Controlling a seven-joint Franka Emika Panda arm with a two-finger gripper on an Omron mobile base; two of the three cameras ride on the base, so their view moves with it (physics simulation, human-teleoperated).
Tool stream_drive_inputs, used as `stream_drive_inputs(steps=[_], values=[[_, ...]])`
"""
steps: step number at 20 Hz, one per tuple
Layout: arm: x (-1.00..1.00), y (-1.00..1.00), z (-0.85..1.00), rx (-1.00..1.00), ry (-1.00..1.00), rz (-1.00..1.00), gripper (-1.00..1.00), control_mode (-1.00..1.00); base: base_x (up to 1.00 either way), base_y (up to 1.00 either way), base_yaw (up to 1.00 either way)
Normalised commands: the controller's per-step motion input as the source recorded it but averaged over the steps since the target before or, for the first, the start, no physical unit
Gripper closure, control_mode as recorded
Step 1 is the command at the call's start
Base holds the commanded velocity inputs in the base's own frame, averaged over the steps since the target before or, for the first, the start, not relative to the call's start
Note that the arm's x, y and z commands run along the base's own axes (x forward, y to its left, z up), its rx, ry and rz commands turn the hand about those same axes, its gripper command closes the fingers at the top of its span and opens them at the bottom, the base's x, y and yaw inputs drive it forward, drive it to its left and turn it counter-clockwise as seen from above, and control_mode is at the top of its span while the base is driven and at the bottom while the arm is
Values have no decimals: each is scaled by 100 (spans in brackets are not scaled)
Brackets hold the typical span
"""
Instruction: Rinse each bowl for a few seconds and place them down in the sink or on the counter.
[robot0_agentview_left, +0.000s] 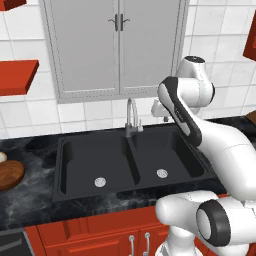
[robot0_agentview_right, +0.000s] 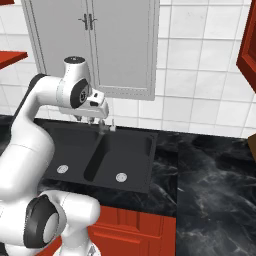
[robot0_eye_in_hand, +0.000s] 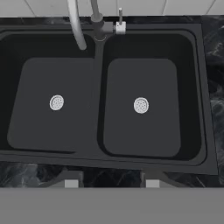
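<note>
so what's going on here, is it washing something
Not yet. The arm is raised over the black double sink, near the faucet, with its gripper holding nothing; the jaws stand apart over the front counter edge. Both basins are bare and no water is visible. A reddish-brown bowl sits on the counter left of the sink, with something pale just behind it, cut off by the picture edge.

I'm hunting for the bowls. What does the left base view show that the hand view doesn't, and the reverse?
Left base view: a reddish-brown bowl on the counter left of the sink, plus the grey wall cabinet. Hand view: the gripper, fingertips apart with nothing between them, looking down into the basins. Both: the black sink, its faucet and two drains, with no bowl in either basin.
</note>
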Motion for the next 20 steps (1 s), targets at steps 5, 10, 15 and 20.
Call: stream_drive_inputs(steps=[5, 10, 15, 20], values=[[-16, 4, 0, 0, -2, 0, -100, -100, 0, 0, 0], [-36, 0, 0, 0, -6, 0, -100, -100, 0, 0, 0], [-33, 0, 0, 0, -7, 0, -100, -100, 0, 0, 0], [-12, 0, 0, -1, -16, 0, -100, -100, 0, 0, 0]])
